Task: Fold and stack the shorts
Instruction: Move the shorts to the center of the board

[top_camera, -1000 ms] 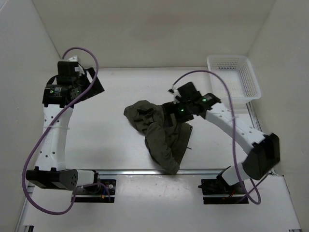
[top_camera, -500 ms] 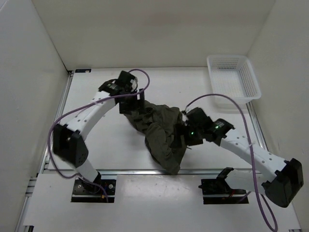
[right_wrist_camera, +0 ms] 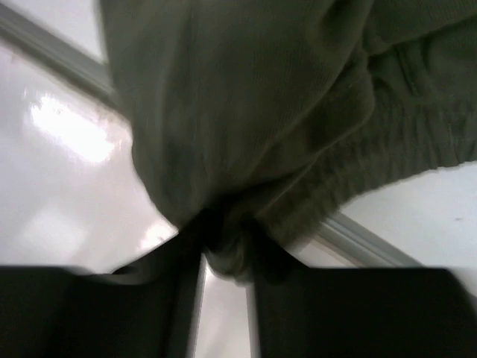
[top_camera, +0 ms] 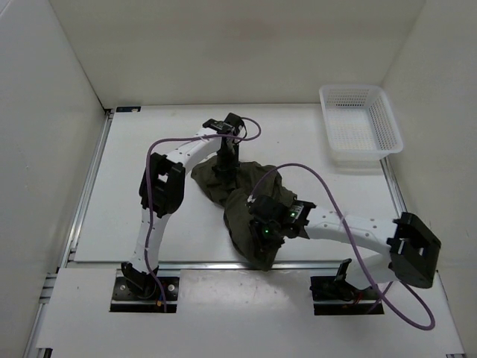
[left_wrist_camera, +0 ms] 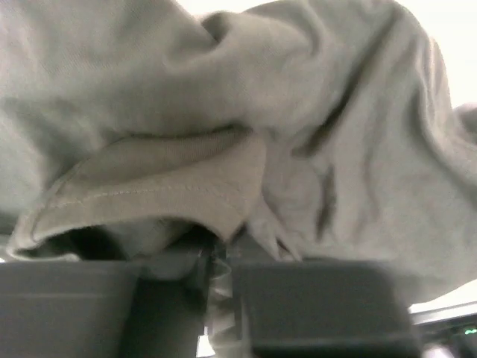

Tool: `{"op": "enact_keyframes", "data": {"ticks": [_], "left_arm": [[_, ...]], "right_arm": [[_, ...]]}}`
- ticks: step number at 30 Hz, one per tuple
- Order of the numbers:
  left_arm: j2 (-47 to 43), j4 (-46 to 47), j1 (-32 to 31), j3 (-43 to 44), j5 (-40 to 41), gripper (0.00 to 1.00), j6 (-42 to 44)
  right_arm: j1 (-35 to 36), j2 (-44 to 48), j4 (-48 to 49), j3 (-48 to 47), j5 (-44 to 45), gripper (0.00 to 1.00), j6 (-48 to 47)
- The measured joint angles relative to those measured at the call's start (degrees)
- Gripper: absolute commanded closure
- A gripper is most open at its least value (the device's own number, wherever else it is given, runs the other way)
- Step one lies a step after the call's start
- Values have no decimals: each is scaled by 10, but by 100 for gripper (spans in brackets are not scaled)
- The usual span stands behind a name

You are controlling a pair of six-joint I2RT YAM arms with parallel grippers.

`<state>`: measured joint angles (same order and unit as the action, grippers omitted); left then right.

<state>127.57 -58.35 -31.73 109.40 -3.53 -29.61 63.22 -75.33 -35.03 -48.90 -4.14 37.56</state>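
Observation:
The dark olive shorts (top_camera: 240, 188) lie crumpled in a heap at the middle of the table. My left gripper (top_camera: 226, 165) points down onto their far left part. In the left wrist view the shorts (left_wrist_camera: 298, 112) fill the frame, and the left gripper (left_wrist_camera: 218, 268) is shut with a thin fold of cloth pinched in it. My right gripper (top_camera: 262, 233) sits on the near end of the heap. In the right wrist view the right gripper (right_wrist_camera: 227, 261) is shut on a bunched lump of the shorts (right_wrist_camera: 246, 97), with the elastic waistband to its right.
A white mesh basket (top_camera: 361, 123) stands at the back right corner. A metal rail (top_camera: 194, 263) runs along the table's near edge, just under the near end of the heap. White walls enclose the table on the left, back and right. Purple cables loop over both arms.
The left arm swung in from the far left onto the heap's far side and shut. The right gripper moved from the heap's right side to its near end and closed on cloth.

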Motion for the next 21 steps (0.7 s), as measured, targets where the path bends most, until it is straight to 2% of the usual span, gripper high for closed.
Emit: {"op": "enact_keyframes", "data": {"ticks": [2, 6, 8, 11, 14, 18, 21], "left_arm": [[18, -17, 2, 29, 1, 90, 7], [24, -46, 13, 88, 1, 90, 22], [25, -61, 26, 133, -1, 90, 33], [30, -96, 68, 244, -19, 90, 43], [18, -89, 130, 327, -61, 90, 43], [-62, -56, 229, 313, -111, 90, 24], [-137, -37, 290, 287, -133, 90, 12]], "right_arm": [[0, -31, 9, -1, 3, 100, 3], [-6, -66, -38, -41, 66, 100, -12], [-37, -68, -72, -90, 108, 100, -43], [-150, -75, -100, -204, 153, 100, -115], [-278, -116, -117, -383, 185, 100, -184], [-372, -171, -124, -614, 217, 100, -246], [-376, -164, -123, -693, 227, 100, -280]]}}
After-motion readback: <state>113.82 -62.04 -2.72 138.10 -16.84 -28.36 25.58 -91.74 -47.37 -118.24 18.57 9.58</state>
